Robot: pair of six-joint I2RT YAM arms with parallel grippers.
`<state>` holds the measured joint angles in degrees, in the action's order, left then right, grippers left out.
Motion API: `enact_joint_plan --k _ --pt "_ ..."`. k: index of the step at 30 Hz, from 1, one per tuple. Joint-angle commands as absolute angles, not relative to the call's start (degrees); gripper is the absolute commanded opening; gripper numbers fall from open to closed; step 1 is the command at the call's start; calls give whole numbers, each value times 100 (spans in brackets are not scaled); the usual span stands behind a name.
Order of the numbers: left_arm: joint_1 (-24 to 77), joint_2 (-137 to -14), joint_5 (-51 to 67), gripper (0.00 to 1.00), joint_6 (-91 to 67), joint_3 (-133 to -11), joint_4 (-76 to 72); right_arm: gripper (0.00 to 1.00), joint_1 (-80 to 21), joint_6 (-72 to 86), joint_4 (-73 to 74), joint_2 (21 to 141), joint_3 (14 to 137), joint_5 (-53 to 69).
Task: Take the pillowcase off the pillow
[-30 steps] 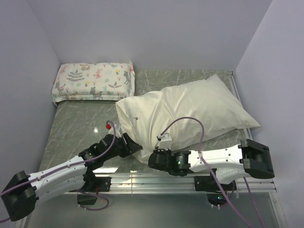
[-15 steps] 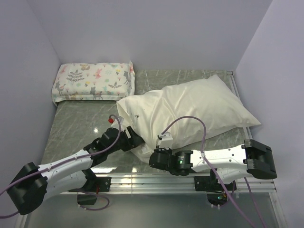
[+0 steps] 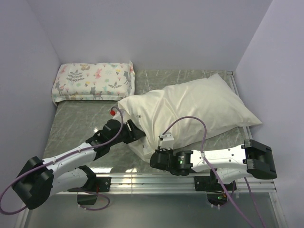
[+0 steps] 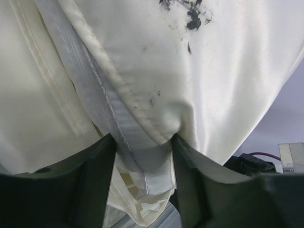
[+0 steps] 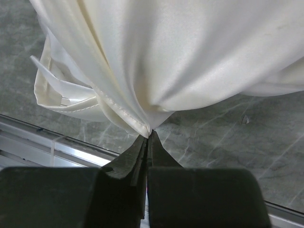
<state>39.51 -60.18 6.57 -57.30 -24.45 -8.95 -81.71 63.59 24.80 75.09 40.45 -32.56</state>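
Note:
The cream pillowcase (image 3: 199, 107) lies puffed across the right half of the table, its open end toward the arms. In the left wrist view the white stitched edge of the pillow (image 4: 124, 124) shows inside the cream hem (image 4: 102, 57). My left gripper (image 3: 135, 134) is pushed into that open end. Its jaws (image 4: 142, 142) stand apart, with the pillow's edge filling the gap and touching both fingers. My right gripper (image 3: 159, 145) is shut on the pillowcase's hem (image 5: 130, 121) low at the near edge, its tips (image 5: 151, 134) pinching the cloth just above the table.
A small floral animal-print pillow (image 3: 93, 80) lies at the back left corner. The grey marbled table (image 3: 76, 123) is walled on three sides. A metal rail (image 3: 156, 180) runs along the near edge, close under the right gripper.
My left arm has reached forward and to the right, driving its gripper into the pillowcase's open end. The cloth there has bunched up slightly. The right gripper has stayed put, shut on the hem.

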Motion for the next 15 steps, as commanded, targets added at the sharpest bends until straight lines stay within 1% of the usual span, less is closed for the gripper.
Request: enact_joint_plan --k 1,2,3,5,6,7,8,10,11,12,13,14,15 --pt "3911 -6021 747 53 -5739 -2435 -1414 0 -8156 6373 2803 7304 4139 -3551" --pt "3902 -5986 764 49 -5765 -2321 -1485 0 -8156 6363 2856 7295 4183 -3568" --pt "3902 -5933 756 48 -5792 -2268 -1520 0 -8165 6346 2917 7295 4227 -3629" --pt "3902 -5740 747 50 -5844 -2084 -1712 0 -8156 6293 3014 7295 4315 -3656" --pt "3911 -5670 773 53 -5871 -2031 -1757 0 -8148 6267 3041 7304 4359 -3665" --pt "3911 -5547 756 61 -5862 -1995 -1793 1 -8156 6197 3085 7304 4481 -3717" --pt "3911 -5485 712 64 -5862 -1952 -1741 8 -8148 6144 3224 7304 4569 -3770" --pt "3911 -5345 677 66 -5880 -1890 -1714 15 -8156 5969 3488 7269 4946 -4032" --pt "3911 -5318 659 66 -5889 -1820 -1714 20 -8148 5863 3681 7234 5087 -4086" --pt "3911 -5291 642 65 -5897 -1802 -1714 29 -8147 5740 3744 7207 5219 -4139" --pt "3911 -5274 659 61 -5906 -1767 -1740 34 -8156 5470 3788 7181 5482 -4174" --pt "3911 -5282 668 59 -5932 -1714 -1775 38 -8165 5345 3823 7163 5615 -4218" --pt "3920 -5282 668 58 -5950 -1696 -1854 47 -8165 5222 3832 7163 5738 -4227"
